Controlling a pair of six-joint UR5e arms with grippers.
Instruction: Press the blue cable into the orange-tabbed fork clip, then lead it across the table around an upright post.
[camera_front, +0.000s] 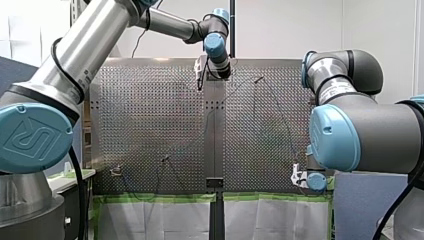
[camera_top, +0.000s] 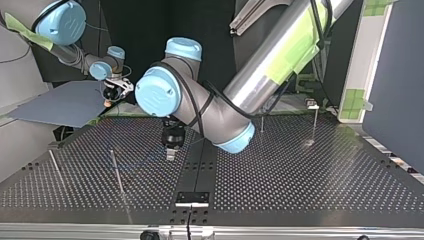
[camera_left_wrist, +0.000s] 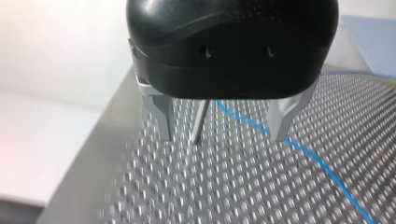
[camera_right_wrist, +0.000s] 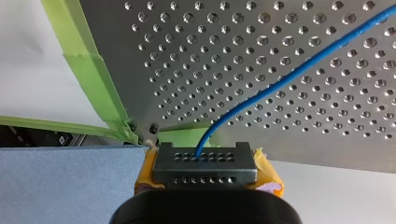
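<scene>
In the left wrist view my left gripper (camera_left_wrist: 224, 137) hangs open just above the perforated table, its metal fingers (camera_left_wrist: 163, 122) wide apart. A thin upright post (camera_left_wrist: 200, 120) stands between them. The blue cable (camera_left_wrist: 308, 154) lies on the table behind the post and runs out past one finger. In the front view that gripper (camera_front: 201, 80) is at the table's far middle. My right gripper (camera_right_wrist: 205, 168), with yellow pads, is shut on the blue cable (camera_right_wrist: 280, 79) at the table's edge; the cable leads away over the holes. I cannot make out an orange-tabbed clip.
Several thin posts stand on the table, among them two at the top view's left (camera_top: 117, 172) (camera_top: 55, 165) and one at its right (camera_top: 315, 117). Green tape (camera_right_wrist: 88, 79) lines the table's edge beside my right gripper. A black strip (camera_top: 192, 197) runs down the table's middle.
</scene>
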